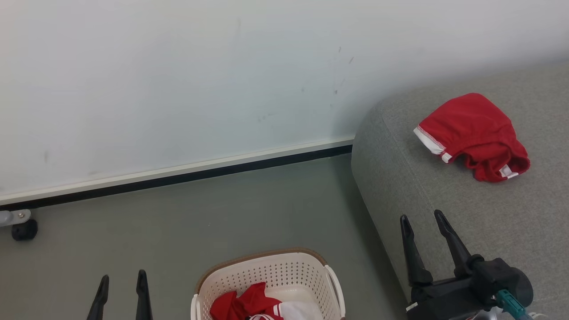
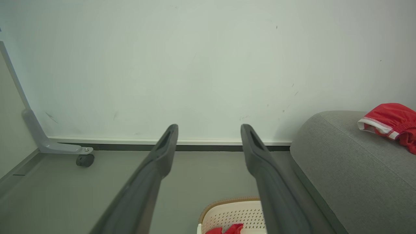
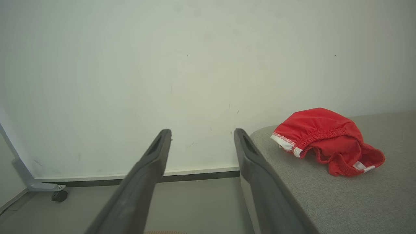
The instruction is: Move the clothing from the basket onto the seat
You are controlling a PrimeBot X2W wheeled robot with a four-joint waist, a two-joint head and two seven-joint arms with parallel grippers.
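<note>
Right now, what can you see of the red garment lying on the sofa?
The red garment is thin, smooth sports fabric, crumpled in a loose heap. A white stitched hem edges its left side; a gathered elastic band and a small white patch show lower right. It lies on the grey sofa near its rounded end, touching only the upholstery.

We see bare grey floor [image 1: 231,209] open between the white wall [image 1: 178,89] and the basket [image 1: 266,270], whose top is uncovered. The seat [image 1: 511,222] rises just right of the basket, walling that side. A caster [image 1: 24,230] stands far left.
</note>
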